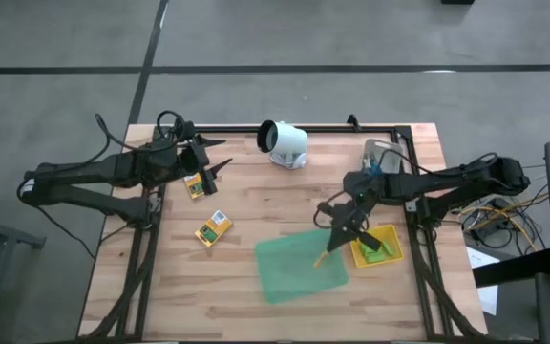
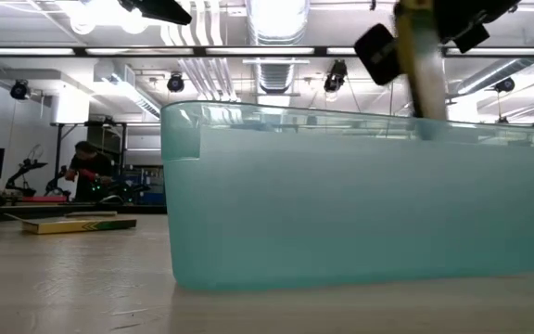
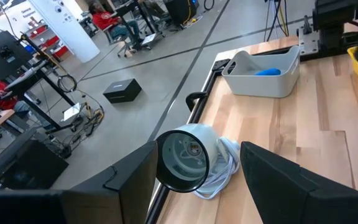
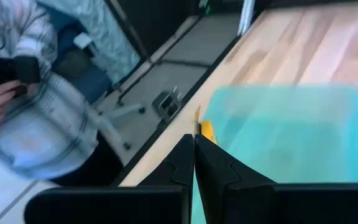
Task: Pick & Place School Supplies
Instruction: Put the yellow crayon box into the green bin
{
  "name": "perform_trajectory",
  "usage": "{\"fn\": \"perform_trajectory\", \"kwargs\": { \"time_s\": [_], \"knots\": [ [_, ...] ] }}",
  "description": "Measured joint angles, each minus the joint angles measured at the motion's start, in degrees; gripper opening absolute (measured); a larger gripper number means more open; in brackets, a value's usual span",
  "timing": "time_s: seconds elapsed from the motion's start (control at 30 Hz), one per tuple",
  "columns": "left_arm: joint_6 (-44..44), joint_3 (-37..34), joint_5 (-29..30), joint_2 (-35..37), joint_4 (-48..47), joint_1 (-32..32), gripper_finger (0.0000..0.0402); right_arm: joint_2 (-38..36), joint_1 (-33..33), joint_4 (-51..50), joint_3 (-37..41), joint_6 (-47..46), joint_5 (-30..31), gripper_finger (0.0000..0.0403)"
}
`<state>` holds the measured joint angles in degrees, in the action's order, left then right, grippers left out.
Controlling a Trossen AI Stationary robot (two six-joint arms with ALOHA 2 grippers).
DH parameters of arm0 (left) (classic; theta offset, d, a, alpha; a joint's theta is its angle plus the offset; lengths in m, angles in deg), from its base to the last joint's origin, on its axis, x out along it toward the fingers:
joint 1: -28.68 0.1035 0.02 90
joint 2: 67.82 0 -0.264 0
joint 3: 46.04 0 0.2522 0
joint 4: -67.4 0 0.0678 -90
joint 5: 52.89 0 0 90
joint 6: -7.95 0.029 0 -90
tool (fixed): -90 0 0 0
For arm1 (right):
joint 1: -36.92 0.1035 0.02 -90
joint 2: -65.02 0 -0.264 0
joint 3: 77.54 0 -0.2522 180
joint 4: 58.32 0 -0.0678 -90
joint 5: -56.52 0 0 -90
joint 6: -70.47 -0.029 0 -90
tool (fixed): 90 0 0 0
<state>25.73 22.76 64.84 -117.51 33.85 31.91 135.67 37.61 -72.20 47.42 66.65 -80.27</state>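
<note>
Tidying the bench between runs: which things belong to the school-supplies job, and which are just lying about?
Job: two printed packets; thin yellow stick in the right gripper's shut jaws; green tray; yellow tray; blue item in white bin.
Lying about: white lamp; black box on floor.

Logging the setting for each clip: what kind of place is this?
Likely a robotics lab or workshop: a bare concrete floor, exposed ceiling ducts with strip lights, and benches crowded with equipment beyond the wooden table.

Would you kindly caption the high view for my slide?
Right gripper holds a yellow pencil-like item over the green tray.
</note>
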Motion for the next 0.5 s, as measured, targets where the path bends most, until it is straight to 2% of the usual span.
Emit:
{"fn": "perform_trajectory", "kwargs": {
  "time_s": [0.27, 0.5],
  "knots": [
    [0.0, 0.0, 0.0, 0.0, 0.0, 0.0, 0.0236, 3.1, 4.7, -0.4, 1.1, -1.4, 1.7, 0.0008],
    [0.0, 0.0, 0.0, 0.0, -0.1, 0.0, 0.0236, 12.4, 8.0, 4.7, 1.1, -1.6, 3.3, 0.0008]
  ]
}}
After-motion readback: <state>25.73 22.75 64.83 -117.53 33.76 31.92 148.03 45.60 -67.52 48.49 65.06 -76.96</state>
